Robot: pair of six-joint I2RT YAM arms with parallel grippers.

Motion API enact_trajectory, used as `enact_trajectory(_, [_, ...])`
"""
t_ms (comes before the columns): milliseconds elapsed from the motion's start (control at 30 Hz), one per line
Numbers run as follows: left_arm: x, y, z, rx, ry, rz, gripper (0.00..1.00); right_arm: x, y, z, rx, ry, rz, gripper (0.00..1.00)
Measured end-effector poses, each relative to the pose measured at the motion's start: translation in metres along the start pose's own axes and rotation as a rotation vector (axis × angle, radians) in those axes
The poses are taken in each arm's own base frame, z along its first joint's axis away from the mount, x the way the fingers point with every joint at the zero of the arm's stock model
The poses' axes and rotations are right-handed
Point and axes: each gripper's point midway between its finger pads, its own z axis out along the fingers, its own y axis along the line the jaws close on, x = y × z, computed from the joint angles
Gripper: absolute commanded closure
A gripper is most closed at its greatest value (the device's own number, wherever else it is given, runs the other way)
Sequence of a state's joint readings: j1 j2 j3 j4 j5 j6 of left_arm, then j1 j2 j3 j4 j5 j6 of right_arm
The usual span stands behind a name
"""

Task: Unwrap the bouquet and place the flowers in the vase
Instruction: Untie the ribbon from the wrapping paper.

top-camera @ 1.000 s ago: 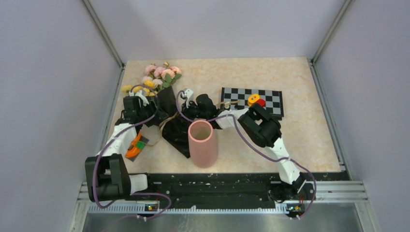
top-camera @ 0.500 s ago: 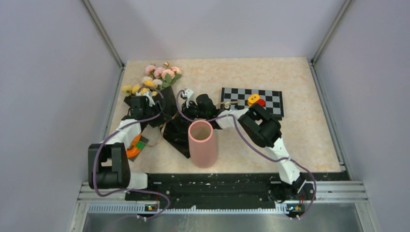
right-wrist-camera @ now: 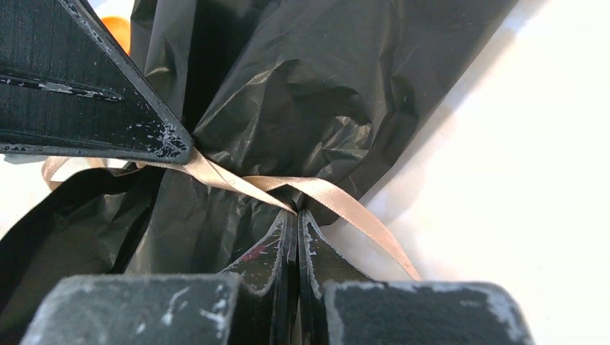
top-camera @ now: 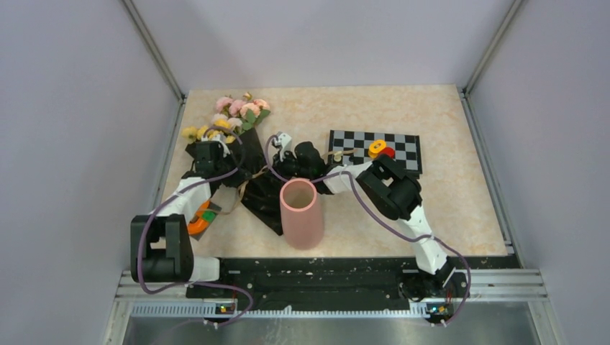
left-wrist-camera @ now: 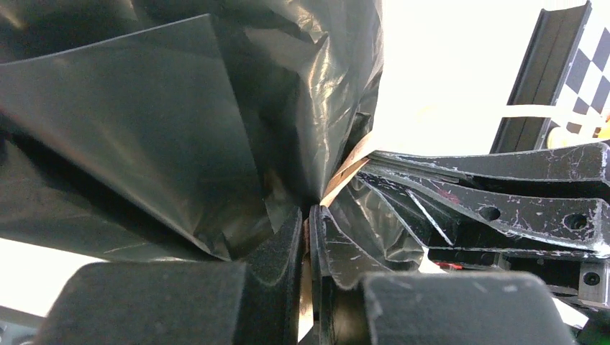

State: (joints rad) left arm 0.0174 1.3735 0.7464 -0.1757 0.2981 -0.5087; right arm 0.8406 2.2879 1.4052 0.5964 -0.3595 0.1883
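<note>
The bouquet (top-camera: 248,147) lies on the table (top-camera: 446,208), on the left side. Its flowers (top-camera: 234,111) point to the far left corner. The vase (top-camera: 301,215) stands up just in front of the bouquet, close to the arms. Its mouth looks empty.

The job right now seems to be untying the ribbon (right-wrist-camera: 338,198). It is wound around the middle of the black paper (left-wrist-camera: 144,122). Both grippers sit at that tied spot, very near each other.

The left gripper (left-wrist-camera: 311,223) has its fingers almost pressed together. A thin strip of tan ribbon is pinched between them. The right gripper (right-wrist-camera: 295,215) has its fingers squeezed tight. The ribbon runs right into its tips, so it looks like it pinches the ribbon too, near the knot.

To do this well, each gripper should hold only ribbon and no paper. The paper bunches up right beside the fingers, so it could get caught. Then the whole bouquet would slide and the knot would not open.

The pull should be slow and go sideways, with the two ends moving away from each other. The vase is very close, so the right arm must take care not to bump it over.
</note>
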Motion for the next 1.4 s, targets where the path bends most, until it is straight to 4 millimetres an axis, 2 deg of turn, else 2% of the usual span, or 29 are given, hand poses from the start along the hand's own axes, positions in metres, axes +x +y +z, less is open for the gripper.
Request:
enact_trajectory(333, [-0.023, -0.002, -0.014, -0.028, -0.116, 0.001, 0.90, -0.003, -0.004, -0.016, 0.062, -0.028, 0.027, 1.00])
enact_trajectory(400, [-0.024, -0.002, -0.016, -0.032, -0.128, 0.001, 0.94, -0.001, -0.006, -0.018, 0.078, -0.028, 0.037, 1.00])
enact_trajectory(500, [-0.024, 0.001, -0.018, -0.043, -0.143, -0.006, 1.00, 0.000, -0.008, -0.022, 0.097, -0.033, 0.049, 1.00])
enact_trajectory(767, [-0.020, 0.012, -0.019, -0.078, -0.153, -0.027, 1.00, -0.001, -0.012, -0.029, 0.133, -0.055, 0.121, 1.00])
enact_trajectory(967, [-0.023, 0.023, -0.028, -0.106, -0.194, -0.050, 1.00, -0.002, -0.018, -0.034, 0.156, -0.064, 0.182, 1.00])
enact_trajectory(1167, [-0.023, 0.042, -0.031, -0.136, -0.201, -0.119, 1.00, -0.005, -0.028, -0.041, 0.175, -0.077, 0.244, 1.00])
enact_trajectory(1400, [-0.018, 0.054, -0.031, -0.144, -0.188, -0.198, 1.00, -0.014, -0.030, -0.046, 0.174, -0.090, 0.261, 1.00])
